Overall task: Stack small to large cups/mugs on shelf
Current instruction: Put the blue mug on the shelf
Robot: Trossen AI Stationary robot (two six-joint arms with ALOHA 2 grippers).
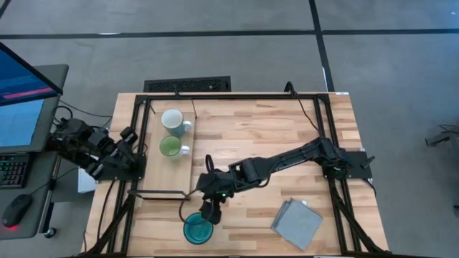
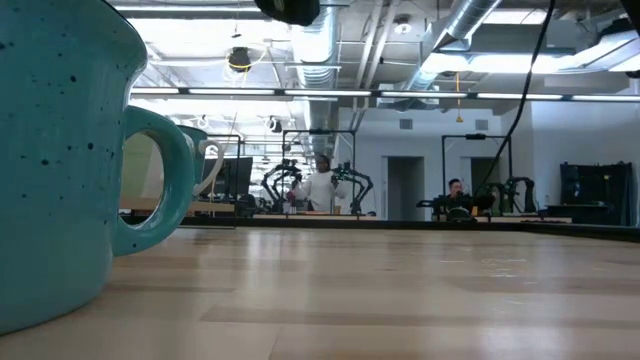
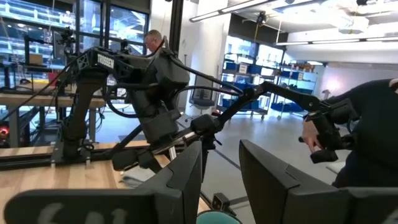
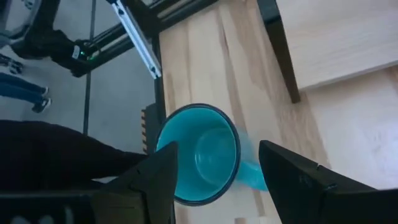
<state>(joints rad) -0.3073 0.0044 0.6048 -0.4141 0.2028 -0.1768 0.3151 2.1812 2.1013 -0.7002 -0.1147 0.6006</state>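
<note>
The teal-blue mug [image 1: 198, 229] stands upright on its base near the table's front edge, beside the shelf's near corner. In the low view it [image 2: 55, 160] fills the left side, handle to the right. My right gripper [image 4: 217, 149] hovers part open well above and behind it, its fingers not yet over the rim, touching nothing. The white mug [image 1: 172, 120] and the small green mug [image 1: 170, 147] stand upright on the shelf [image 1: 154, 172], the white one farther back. My left gripper [image 3: 221, 165] waits part open, high over the table's left side.
A grey folded cloth [image 1: 297, 223] lies at the front right of the table. The shelf's black frame edge [image 4: 280, 56] runs close to the teal mug. Black frame rails border the table. People and other robot rigs show in the room beyond.
</note>
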